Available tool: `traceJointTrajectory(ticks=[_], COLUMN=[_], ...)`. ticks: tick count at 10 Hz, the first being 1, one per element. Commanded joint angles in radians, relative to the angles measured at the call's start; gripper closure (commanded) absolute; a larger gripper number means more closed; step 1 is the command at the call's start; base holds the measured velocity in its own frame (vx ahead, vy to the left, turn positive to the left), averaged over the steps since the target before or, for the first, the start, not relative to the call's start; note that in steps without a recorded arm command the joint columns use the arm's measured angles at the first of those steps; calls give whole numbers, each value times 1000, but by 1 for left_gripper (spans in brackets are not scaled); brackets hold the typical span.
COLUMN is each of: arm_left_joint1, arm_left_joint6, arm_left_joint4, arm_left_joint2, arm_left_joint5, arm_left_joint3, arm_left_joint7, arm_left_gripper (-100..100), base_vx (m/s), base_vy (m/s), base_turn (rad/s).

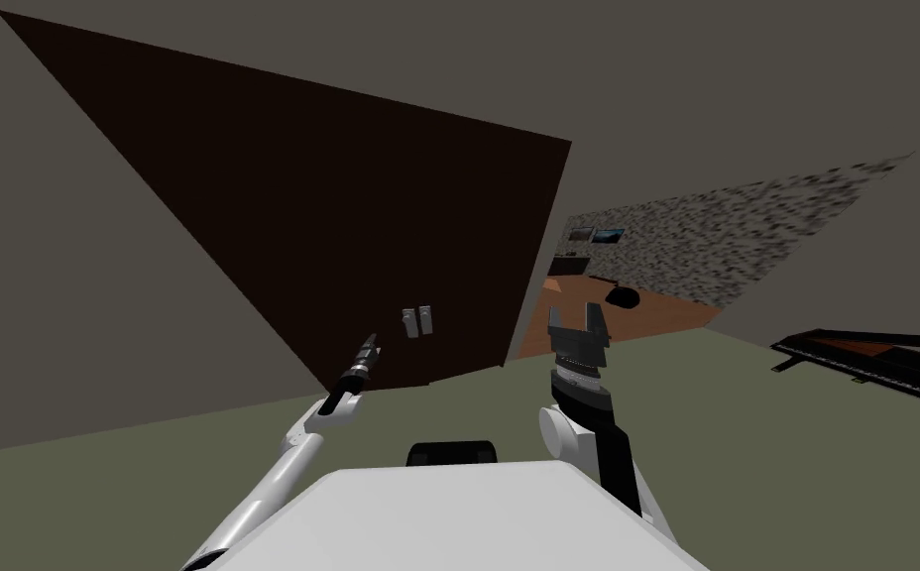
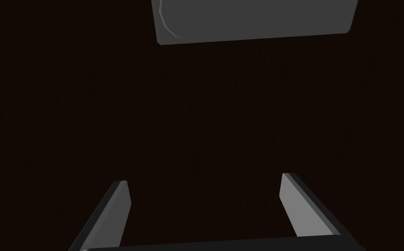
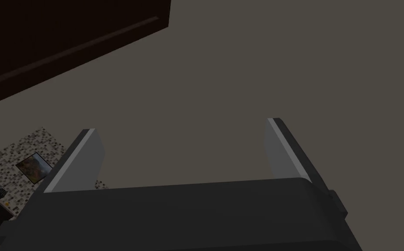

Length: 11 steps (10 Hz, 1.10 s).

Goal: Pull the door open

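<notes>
The flat dark brown door [image 1: 349, 218] spans the frame's upper left. Its small grey handle plates [image 1: 416, 321] sit at lower centre, just up and right of the nearer left end effector [image 1: 371, 345], whose fingers are spread and empty. The right end effector [image 1: 575, 322], likewise spread, stands further right.

Door [image 1: 349, 228] at twelve o'clock, its handle [image 1: 416, 321] near the left pincer [image 1: 372, 342] — piano [image 1: 874, 362] at three o'clock, well apart.
</notes>
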State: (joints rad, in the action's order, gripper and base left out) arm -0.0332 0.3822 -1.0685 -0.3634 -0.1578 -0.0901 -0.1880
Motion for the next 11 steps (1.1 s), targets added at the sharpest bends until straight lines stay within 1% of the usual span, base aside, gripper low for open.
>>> traceJointTrajectory(ticks=[1,3,5,7,8,9,10,11], arm_left_joint1=[18,14,1,-20,-35,-26,-26,-26], arm_left_joint6=[-12,-9,-7,-3,-1,0,0,0], arm_left_joint4=[-8,-4,-6,-14,-21,-14,-14,-14], arm_left_joint2=[-2,1,11,29,42,28,28,28], arm_left_joint5=[-1,0,2,6,9,6,6,6], arm_left_joint3=[-24,-26,-19,0,15,7,7,7], arm_left_joint7=[12,14,16,17,17,14,14,14], arm_left_gripper=[-100,-100,-100,-100,-100,-100,100,100], base_vx=[105,140,193,204,245,118,-17,-40], base_vy=[97,68,7,-62,-127,-64,10,25], base_turn=[47,1,-77,-141,-224,-38,41,-7])
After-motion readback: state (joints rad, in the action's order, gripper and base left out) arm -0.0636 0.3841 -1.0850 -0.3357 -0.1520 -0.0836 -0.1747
